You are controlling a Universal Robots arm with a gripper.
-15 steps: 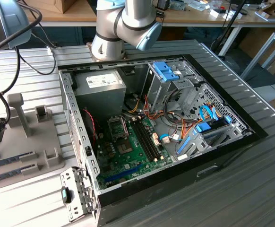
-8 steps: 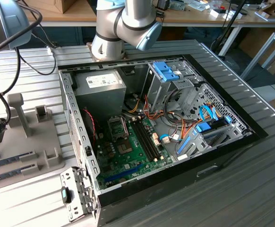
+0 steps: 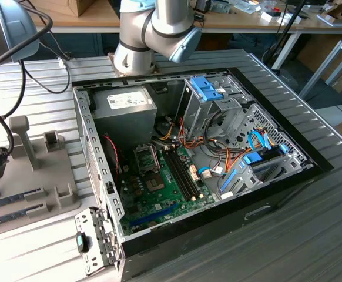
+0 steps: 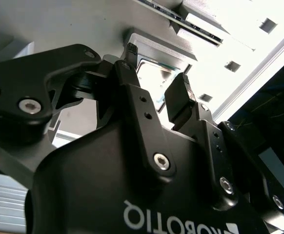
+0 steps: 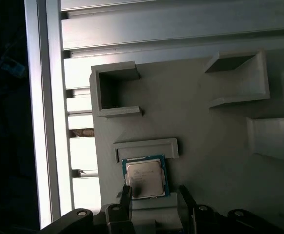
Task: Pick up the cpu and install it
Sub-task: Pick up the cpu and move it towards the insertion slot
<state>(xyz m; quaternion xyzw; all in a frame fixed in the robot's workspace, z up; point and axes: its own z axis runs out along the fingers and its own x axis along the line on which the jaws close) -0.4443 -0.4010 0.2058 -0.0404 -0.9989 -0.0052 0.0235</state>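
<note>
I find the hand point(image 5: 155, 194) poised over the cpu point(image 5: 144, 178), which lies flat in the tray point(image 5: 215, 146). Fingers apart, straddling it, slightly off-centre; nothing gripped.

Grey arm point(image 3: 153, 29), probably blue-capped; black gripper point(image 4: 157, 68)

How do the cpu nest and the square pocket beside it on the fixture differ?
The cpu nest holds the cpu; the square pocket is empty. The gripper's open jaws flank the nest, while the pocket stands apart from them. Both are formed in the same grey fixture.
</note>
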